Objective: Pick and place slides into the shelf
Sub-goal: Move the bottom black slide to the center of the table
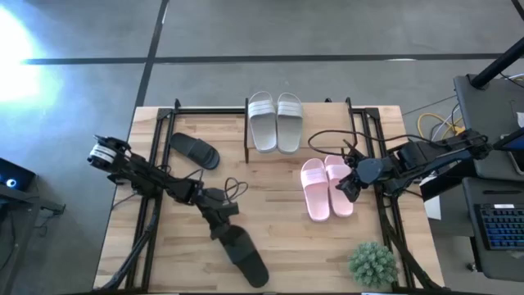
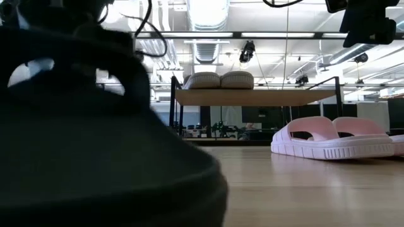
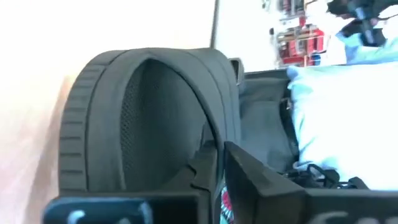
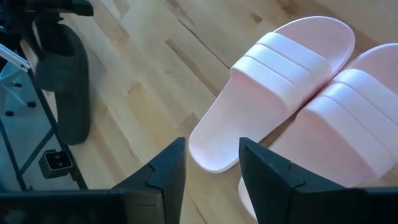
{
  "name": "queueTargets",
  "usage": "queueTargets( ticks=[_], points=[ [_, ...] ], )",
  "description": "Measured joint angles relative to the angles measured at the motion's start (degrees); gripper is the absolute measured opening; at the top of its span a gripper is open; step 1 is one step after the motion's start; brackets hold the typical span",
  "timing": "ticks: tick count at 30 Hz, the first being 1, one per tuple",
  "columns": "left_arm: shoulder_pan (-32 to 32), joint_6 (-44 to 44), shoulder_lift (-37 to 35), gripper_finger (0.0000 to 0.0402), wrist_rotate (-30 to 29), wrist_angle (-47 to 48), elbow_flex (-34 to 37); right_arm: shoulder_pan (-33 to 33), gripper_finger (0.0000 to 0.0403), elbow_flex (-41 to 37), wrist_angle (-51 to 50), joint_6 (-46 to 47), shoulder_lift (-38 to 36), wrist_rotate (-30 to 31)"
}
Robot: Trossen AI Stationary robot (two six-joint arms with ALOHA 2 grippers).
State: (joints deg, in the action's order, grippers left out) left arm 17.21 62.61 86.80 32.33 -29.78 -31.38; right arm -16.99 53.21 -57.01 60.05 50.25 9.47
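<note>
My left gripper [image 1: 223,223] is shut on a black slide [image 1: 243,256] near the table's front edge; in the low view this slide [image 2: 95,145] fills the left side. A second black slide [image 1: 195,151] lies flat at the far left. The pale grey pair [image 1: 275,121] stands on the shelf [image 1: 323,123] at the back. The pink pair [image 1: 326,187] lies sole-down on the table. Above its right side my right gripper [image 1: 349,190] hovers open and touches nothing. My left gripper holds the black slide by the side of its broad strap [image 3: 219,118], at the slide's end nearest the arm. One finger [image 3: 202,165] seems to reach under the strap's arch, the other [image 3: 255,180] stays outside. The fingers slant down from the table's left. The slide's held end is lifted off the table.
A small green plant [image 1: 372,264] stands at the front right corner. Black frame rails [image 1: 155,139] run along both sides of the table. A loose black cable [image 1: 332,135] loops beside the pink pair. Bare wood lies between the two arms.
</note>
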Motion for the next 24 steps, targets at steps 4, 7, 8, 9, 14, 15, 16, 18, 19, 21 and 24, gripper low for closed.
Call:
queueTargets(
  ticks=[4, 7, 8, 9, 14, 15, 16, 18, 19, 21, 24],
  points=[
    [-1.90, -2.64, -1.41, 0.0004, -1.63, 1.14, -0.35, 0.01, 0.0137, 0.00, 0.01, -0.02, 0.16, 0.31],
    [-5.12, -7.37, -1.76, 0.0002, -2.79, 5.09, -2.21, 0.02, 0.0137, 0.00, -0.01, -0.02, 0.14, 1.12],
    [-6.50, -9.72, -1.76, 0.0002, -3.27, 7.03, -3.10, 0.00, 0.0137, 0.00, -0.04, 0.05, 0.14, 1.13],
    [-7.90, -12.30, -1.78, 0.0002, -4.43, 9.14, -4.12, 0.02, 0.0136, 0.00, -0.02, 0.22, 0.14, 1.17],
    [-15.28, -26.90, -0.05, 0.0001, -7.41, 20.54, -12.30, 0.00, 0.0132, 0.00, -0.15, 0.91, 0.21, 1.17],
    [-16.45, -29.78, 0.89, 0.0001, -7.41, 23.98, -14.44, 0.00, 0.0132, 0.00, -0.21, 1.03, 0.21, 1.17],
    [-17.40, -32.71, 2.06, 0.0001, -7.40, 27.23, -16.69, 0.02, 0.0133, 0.00, -0.22, 1.03, 0.21, 1.18],
    [-19.10, -37.64, 4.89, 0.0001, -7.24, 33.73, -21.03, 0.00, 0.0134, 0.00, -0.24, 1.08, 0.18, 1.17],
    [-19.82, -39.67, 6.38, 0.0001, -6.77, 36.44, -23.15, 0.00, 0.0134, 0.00, -0.22, 1.28, 0.16, 1.17],
    [-20.90, -42.70, 9.57, 0.0001, -6.53, 40.13, -27.22, 0.00, 0.0133, 0.00, -0.24, 1.49, 0.16, 1.17],
    [-21.61, -45.45, 13.27, 0.0001, -11.09, 42.46, -31.74, 0.01, 0.0132, 0.00, -0.24, 1.68, 0.16, 1.17]
  ],
)
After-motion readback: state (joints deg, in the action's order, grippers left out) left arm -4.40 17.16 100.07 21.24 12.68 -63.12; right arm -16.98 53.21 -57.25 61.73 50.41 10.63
